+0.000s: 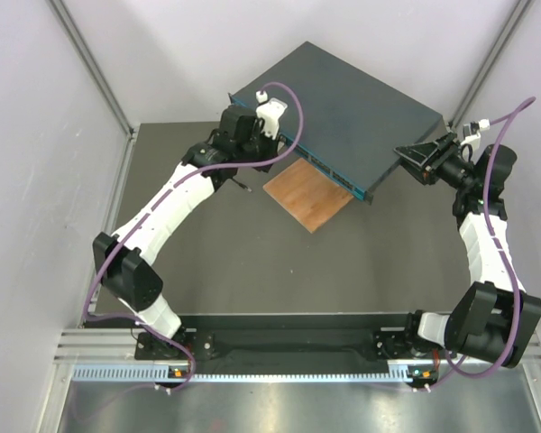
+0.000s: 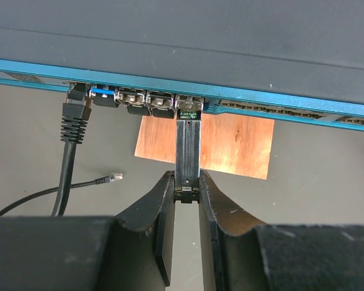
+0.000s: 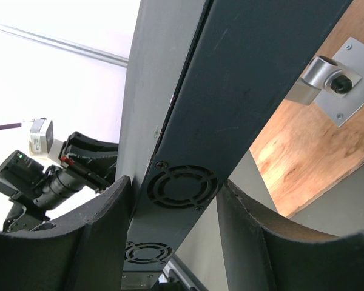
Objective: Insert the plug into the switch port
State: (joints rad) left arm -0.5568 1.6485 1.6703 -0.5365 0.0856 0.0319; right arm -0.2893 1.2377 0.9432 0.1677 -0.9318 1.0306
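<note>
At the far side of the counter [image 1: 234, 262], from above: the switch [image 1: 343, 99] askew, front corner over a wooden board [image 1: 308, 194]; left claw [image 1: 278, 135] at its teal face, right claw [image 1: 406, 153] at its right end. From the left wrist: narrow grip on the black plug [image 2: 187, 151], tip at a socket's mouth, depth unclear; black cable [image 2: 70, 151] seated in the leftmost socket in view. From the right wrist: fingers [image 3: 103, 236] clamping the switch's vented side.

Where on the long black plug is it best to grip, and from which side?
Hold the plug at its rear end, across the two long flat sides, as the left tool does. Come from the front of the switch, in line with the plug: its tip is at a port, so only the rear is free.
</note>
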